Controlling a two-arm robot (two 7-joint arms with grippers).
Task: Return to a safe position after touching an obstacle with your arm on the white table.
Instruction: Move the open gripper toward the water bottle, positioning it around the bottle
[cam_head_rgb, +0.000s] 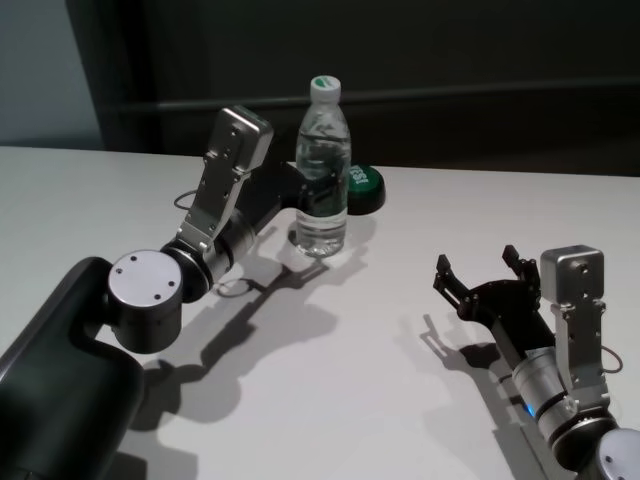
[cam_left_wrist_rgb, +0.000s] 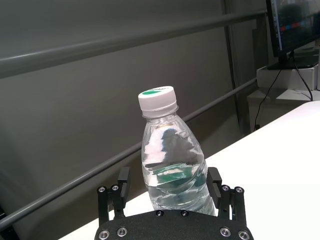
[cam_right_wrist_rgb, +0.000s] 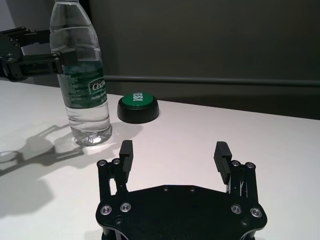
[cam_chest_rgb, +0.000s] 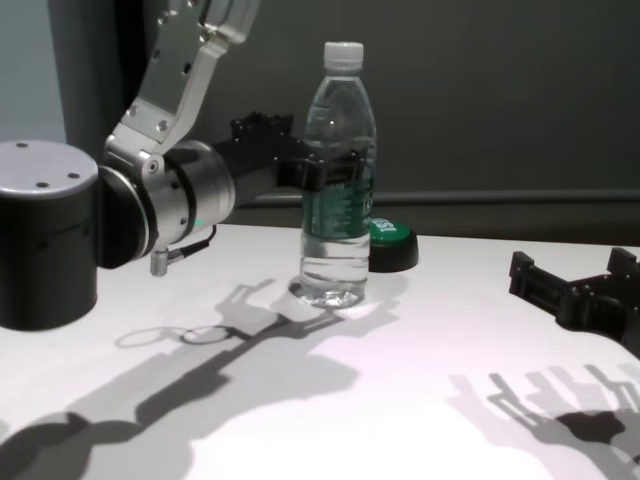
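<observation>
The obstacle, a clear water bottle, is seen upright on the white table, towards the far middle, just in front of a green-topped button. The left gripper is placed around the bottle at label height, with a finger on each side of it. The jaws are spread wide, about the bottle's width; whether the pads press on the plastic cannot be told, and nothing appears to be gripped.

The chief risk is judged to be a toppled bottle: if the arm is drawn away sideways instead of straight back, a finger could catch the bottle and tip it over or push it into the button.

The right gripper is held low over the near right of the table, well apart from the bottle, its jaws wide and empty.
</observation>
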